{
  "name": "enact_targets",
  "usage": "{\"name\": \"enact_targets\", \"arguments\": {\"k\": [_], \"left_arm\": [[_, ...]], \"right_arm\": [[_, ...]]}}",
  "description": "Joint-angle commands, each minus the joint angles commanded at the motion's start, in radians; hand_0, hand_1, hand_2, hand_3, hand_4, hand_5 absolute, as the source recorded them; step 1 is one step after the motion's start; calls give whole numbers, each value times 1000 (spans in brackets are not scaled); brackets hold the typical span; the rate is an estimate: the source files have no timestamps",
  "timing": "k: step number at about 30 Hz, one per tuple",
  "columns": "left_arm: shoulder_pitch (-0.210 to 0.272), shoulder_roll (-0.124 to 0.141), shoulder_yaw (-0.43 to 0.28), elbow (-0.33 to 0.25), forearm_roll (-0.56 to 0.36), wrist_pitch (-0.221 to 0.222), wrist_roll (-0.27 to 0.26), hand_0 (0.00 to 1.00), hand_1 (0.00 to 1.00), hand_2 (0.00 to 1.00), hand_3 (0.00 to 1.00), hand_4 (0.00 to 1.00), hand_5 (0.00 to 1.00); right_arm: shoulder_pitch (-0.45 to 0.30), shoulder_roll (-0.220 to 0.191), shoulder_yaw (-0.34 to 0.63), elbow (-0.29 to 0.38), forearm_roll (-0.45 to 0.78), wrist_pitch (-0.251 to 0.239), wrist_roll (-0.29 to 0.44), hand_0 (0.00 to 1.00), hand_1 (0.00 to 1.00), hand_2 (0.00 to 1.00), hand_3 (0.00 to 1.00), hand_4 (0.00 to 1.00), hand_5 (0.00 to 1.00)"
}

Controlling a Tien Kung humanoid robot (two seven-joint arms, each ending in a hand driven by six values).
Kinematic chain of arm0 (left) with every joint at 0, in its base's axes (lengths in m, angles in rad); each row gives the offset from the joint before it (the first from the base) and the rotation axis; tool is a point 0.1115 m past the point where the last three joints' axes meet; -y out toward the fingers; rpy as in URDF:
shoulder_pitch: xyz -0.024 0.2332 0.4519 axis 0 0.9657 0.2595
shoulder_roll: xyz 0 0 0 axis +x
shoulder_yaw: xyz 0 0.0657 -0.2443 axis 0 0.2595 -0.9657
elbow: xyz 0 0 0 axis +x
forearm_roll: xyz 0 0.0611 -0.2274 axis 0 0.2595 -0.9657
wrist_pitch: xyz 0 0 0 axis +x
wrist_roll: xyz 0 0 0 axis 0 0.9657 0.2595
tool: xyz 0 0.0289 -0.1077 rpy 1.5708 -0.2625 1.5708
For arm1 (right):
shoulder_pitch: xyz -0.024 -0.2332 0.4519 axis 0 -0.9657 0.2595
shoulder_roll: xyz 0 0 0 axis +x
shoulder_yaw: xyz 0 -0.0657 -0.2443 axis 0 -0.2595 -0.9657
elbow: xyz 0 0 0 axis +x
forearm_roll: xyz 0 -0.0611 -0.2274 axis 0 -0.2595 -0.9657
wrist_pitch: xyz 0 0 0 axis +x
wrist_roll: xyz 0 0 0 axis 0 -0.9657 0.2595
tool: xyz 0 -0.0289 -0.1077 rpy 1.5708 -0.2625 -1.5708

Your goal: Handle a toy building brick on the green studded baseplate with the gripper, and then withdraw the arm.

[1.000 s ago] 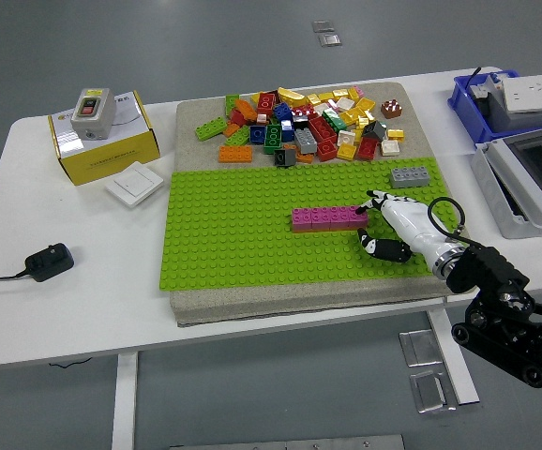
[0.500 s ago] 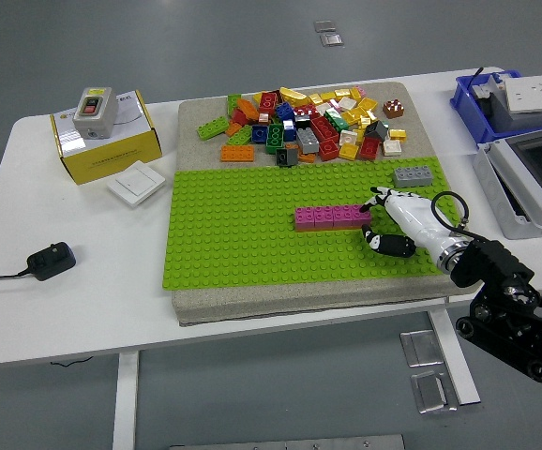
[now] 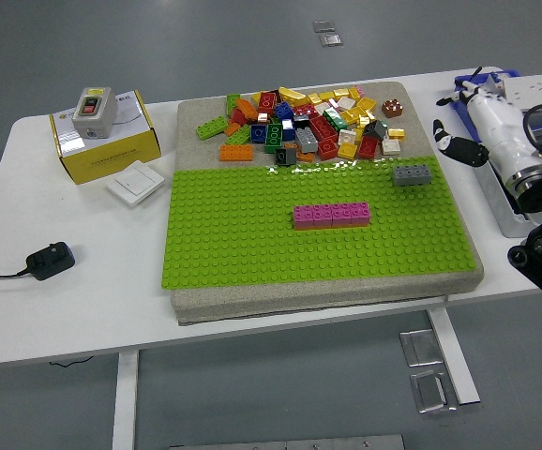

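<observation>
Right hand [image 3: 480, 122] hovers with fingers [image 3: 451, 143] loosely spread, holding nothing; pink brick [image 3: 331, 215] sits on green baseplate [image 3: 233, 234], well left-below.

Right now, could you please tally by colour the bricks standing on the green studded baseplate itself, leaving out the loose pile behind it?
Pink bricks: 1 row, its separate bricks too close together to count
Grey bricks: 1
Total on the green baseplate: 2 pieces, none held by the right robot hand, which is raised off to the right
</observation>
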Motion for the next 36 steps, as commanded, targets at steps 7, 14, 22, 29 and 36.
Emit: {"name": "enact_targets", "arguments": {"k": [7, 14, 22, 29, 36], "left_arm": [[6, 12, 11, 0, -42, 7, -6, 665, 665, 662, 659, 347, 665], [23, 4, -32, 0, -7, 6, 12, 665, 665, 662, 657, 341, 661], [21, -6, -42, 0, 19, 1, 6, 664, 665, 662, 656, 341, 658], [14, -9, -46, 0, 46, -5, -4, 664, 665, 663, 655, 340, 653], [18, -14, -45, 0, 70, -10, -8, 665, 664, 662, 652, 347, 650]], "right_arm": [[-12, 54, 8, -175, -83, 20, -34, 917, 939, 998, 951, 543, 367], [-57, 91, 26, -210, -69, -3, -27, 914, 938, 998, 951, 541, 362], [-160, 138, 159, -69, -67, -55, 8, 909, 942, 997, 939, 527, 351], [-200, 134, 101, 18, -152, -90, 14, 905, 934, 990, 920, 531, 347], [-249, 174, 98, 55, -172, -127, 39, 893, 938, 983, 887, 547, 341]]}}
